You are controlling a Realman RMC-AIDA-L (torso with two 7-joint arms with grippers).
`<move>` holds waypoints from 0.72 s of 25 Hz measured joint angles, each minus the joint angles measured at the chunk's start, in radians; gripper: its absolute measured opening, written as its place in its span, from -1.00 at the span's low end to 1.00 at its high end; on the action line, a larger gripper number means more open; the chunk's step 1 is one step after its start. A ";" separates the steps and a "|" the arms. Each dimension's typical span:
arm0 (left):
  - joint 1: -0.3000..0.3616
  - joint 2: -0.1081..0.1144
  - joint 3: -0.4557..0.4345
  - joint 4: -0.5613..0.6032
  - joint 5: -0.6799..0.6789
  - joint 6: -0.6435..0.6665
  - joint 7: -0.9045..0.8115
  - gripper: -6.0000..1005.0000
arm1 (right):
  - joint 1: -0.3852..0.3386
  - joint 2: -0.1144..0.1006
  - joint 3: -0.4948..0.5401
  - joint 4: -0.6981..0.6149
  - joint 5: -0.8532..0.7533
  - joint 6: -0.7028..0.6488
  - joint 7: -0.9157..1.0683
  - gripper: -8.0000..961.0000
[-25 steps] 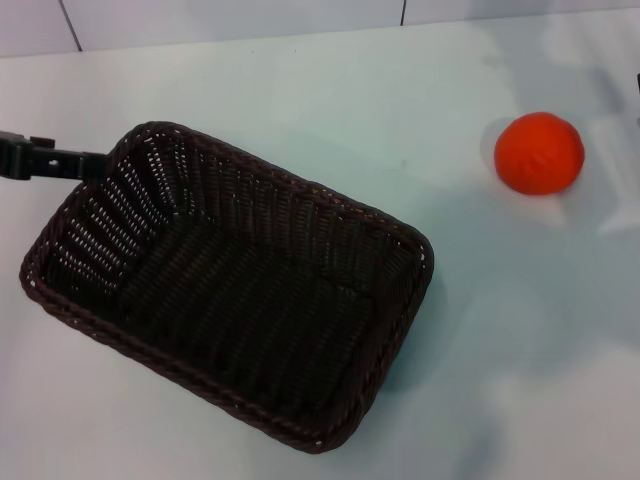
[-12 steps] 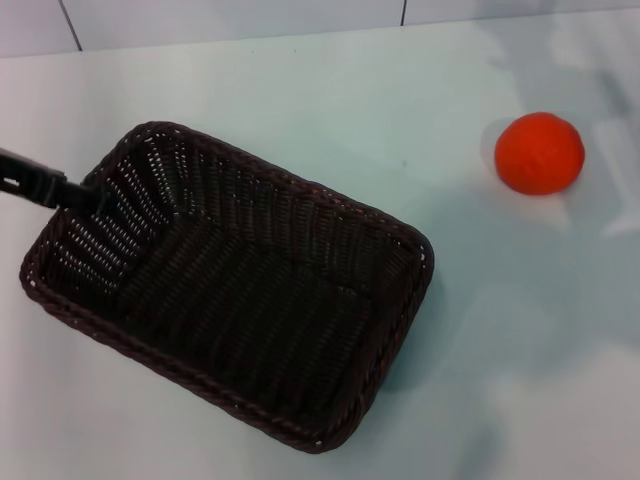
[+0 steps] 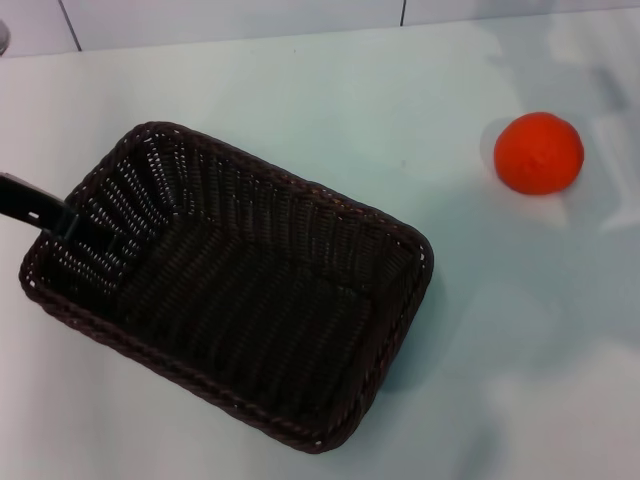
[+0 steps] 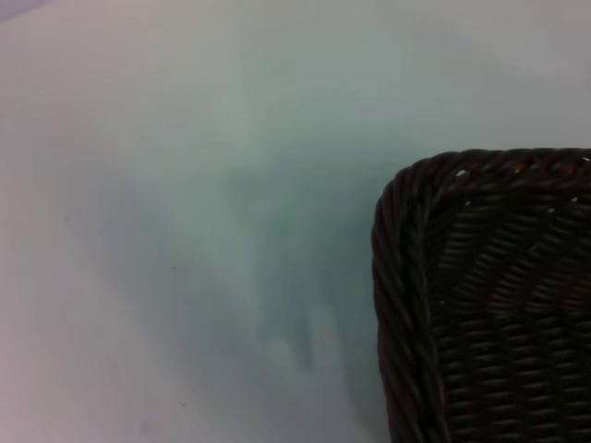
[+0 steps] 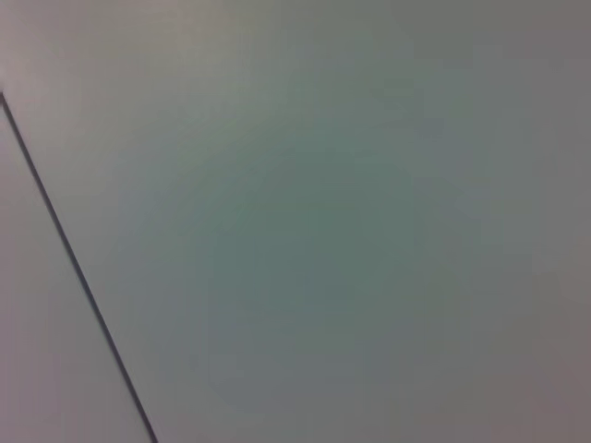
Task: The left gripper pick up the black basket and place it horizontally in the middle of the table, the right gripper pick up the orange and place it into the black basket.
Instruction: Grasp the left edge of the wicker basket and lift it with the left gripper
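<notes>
The black basket (image 3: 230, 290) sits on the table (image 3: 330, 90) left of centre, turned at a slant, and it is empty. A slim black bar of my left gripper (image 3: 45, 210) comes in from the left edge and reaches over the basket's left short rim. The left wrist view shows one rounded basket corner (image 4: 480, 295) on the table. The orange (image 3: 538, 152) lies on the table at the far right, well apart from the basket. My right gripper is out of view; its wrist view shows only wall surface (image 5: 351, 231).
A tiled wall edge (image 3: 230, 20) runs along the back of the table. A thin dark seam (image 5: 74, 268) crosses the right wrist view. Bare tabletop lies between the basket and the orange.
The left gripper's black bar has come down over the basket's left rim. The basket and the orange have stayed put.
</notes>
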 joint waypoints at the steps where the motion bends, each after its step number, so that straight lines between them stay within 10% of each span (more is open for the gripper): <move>1: 0.000 -0.002 -0.001 0.001 0.002 -0.003 0.000 0.68 | 0.000 0.000 -0.002 0.000 0.000 0.000 0.000 0.81; 18: 0.013 -0.023 -0.058 0.041 -0.035 0.049 -0.022 -0.68 | -0.015 0.001 -0.004 0.001 0.000 0.000 0.008 0.81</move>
